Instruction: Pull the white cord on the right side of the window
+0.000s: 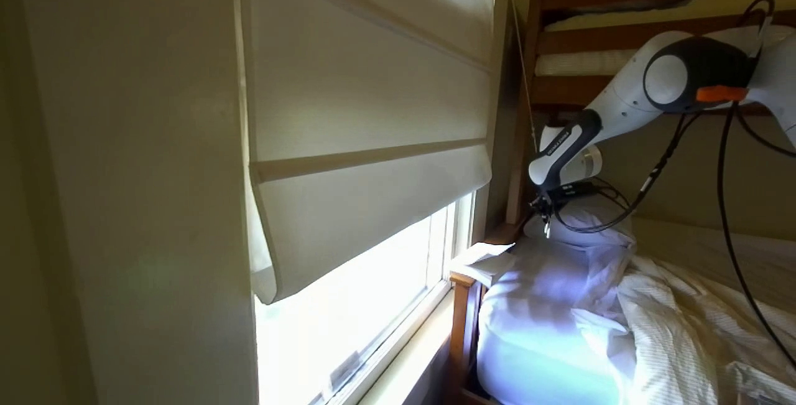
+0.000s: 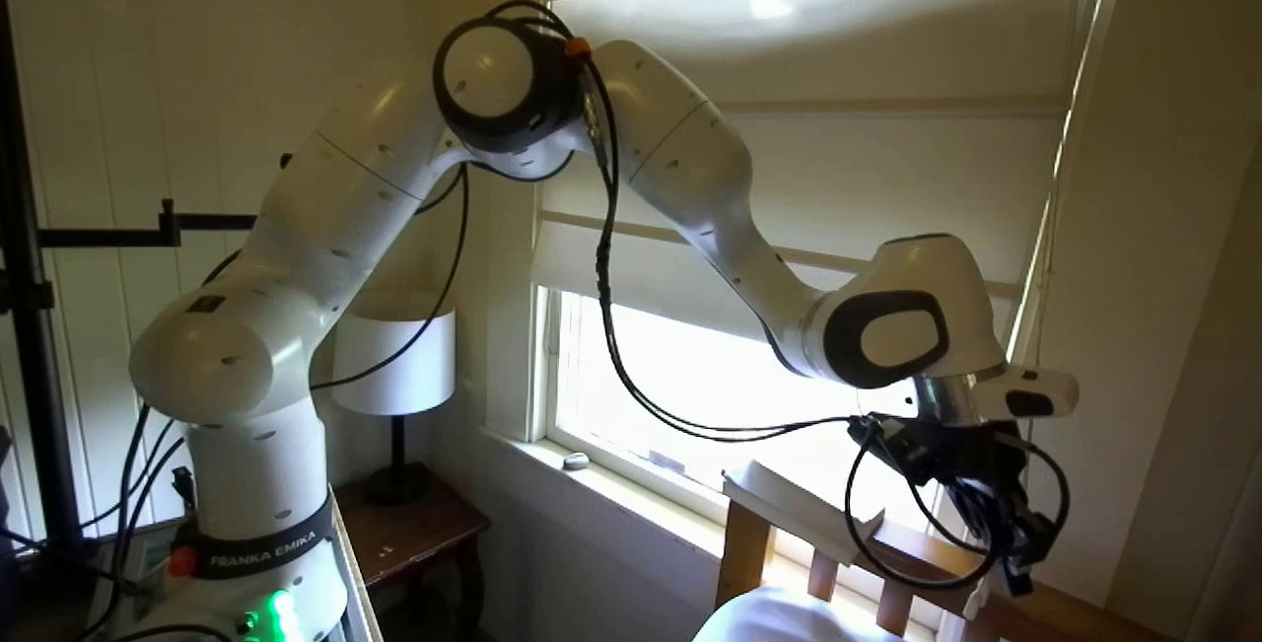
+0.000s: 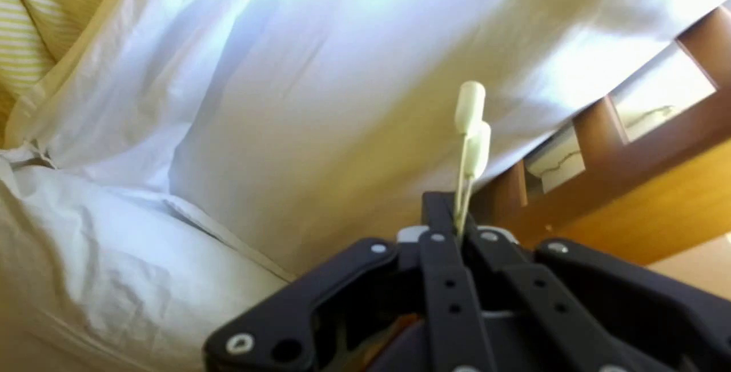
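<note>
The white cord (image 3: 460,178) ran down beside the right edge of the window (image 1: 367,311) into the gripper (image 3: 461,230), which was clamped on it, two tassels (image 3: 470,108) jutting free. A slow, straight downward draw seemed best, pinch firm, the tassels likely checking any slip, ending clear of the mattress (image 1: 547,336).

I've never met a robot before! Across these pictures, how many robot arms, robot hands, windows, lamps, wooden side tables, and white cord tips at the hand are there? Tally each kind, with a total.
Robot arm: 1
Gripper (its hand): 1
Window: 1
Lamp: 1
Wooden side table: 1
White cord tips at the gripper: 2
Total: 7
</note>
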You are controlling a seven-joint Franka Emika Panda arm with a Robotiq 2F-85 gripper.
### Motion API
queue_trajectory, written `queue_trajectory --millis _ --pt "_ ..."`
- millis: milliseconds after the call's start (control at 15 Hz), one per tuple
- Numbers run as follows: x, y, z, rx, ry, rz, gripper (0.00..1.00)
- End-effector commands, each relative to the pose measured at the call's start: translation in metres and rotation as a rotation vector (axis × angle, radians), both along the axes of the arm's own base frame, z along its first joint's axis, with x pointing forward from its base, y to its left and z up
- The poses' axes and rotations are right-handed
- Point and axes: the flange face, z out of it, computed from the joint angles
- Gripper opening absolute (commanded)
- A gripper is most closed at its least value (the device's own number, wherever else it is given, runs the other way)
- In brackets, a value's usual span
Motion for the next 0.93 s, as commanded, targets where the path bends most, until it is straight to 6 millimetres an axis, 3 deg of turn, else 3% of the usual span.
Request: queue_trajectory --millis 0,400,467,667,867 --pt "-0.020 -0.029 -0.078 -0.023 0.150 -0.087 0.00" --pt "-0.047 -0.059 -0.156 -0.039 0.307 -0.179 0.00" --pt "-0.033 -0.049 -0.099 -0.051 0.198 -0.139 0.01" --pt "-0.034 -0.053 -0.124 -0.051 0.242 -0.147 0.01" --pt "-0.033 -0.054 -0.125 -0.052 0.246 -0.149 0.01"
